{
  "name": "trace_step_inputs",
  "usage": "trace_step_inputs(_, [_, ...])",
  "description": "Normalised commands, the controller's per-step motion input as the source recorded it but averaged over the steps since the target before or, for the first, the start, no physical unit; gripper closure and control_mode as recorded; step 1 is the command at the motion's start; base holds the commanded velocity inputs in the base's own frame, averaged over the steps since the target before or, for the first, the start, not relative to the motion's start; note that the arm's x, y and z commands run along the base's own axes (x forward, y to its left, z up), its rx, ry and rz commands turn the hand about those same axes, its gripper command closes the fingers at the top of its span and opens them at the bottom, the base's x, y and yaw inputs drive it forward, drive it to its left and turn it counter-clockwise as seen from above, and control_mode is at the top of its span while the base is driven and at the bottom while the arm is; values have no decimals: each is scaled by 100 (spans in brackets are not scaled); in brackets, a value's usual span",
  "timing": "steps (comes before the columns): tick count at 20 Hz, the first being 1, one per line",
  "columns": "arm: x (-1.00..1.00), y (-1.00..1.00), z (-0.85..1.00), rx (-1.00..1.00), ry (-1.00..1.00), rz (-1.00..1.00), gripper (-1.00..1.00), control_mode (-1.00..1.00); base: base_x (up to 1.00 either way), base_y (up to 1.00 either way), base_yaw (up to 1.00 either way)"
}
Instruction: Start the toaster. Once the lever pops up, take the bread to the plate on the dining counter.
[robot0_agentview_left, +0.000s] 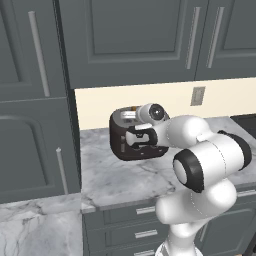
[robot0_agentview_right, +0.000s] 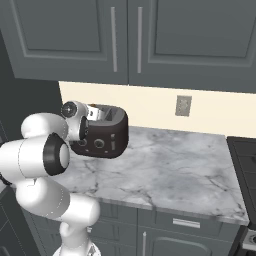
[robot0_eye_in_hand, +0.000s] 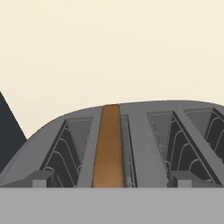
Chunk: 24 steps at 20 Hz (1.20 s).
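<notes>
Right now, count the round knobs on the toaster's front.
2: one knob toward the arm side, the other knob beside it, mid-front of the toaster. More may be hidden behind the arm.

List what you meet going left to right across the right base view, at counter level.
Robot arm → toaster → bare marble worktop → wall outlet on the cream backsplash above it → dark appliance at the right edge.

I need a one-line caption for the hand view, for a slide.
Close view from above the toaster: one brown slice of bread stands upright in a slot.
</notes>
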Motion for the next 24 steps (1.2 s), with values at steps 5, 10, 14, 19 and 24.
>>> trace_step_inputs(5, [0, 0, 0, 0, 0, 0, -100, -100, 0, 0, 0])
trace_step_inputs(10, [0, 0, 0, 0, 0, 0, 100, -100, 0, 0, 0])
trace_step_inputs(14, [0, 0, 0, 0, 0, 0, 100, -100, 0, 0, 0])
trace_step_inputs(19, [0, 0, 0, 0, 0, 0, 100, -100, 0, 0, 0])
trace_step_inputs(24, [0, 0, 0, 0, 0, 0, 100, -100, 0, 0, 0])
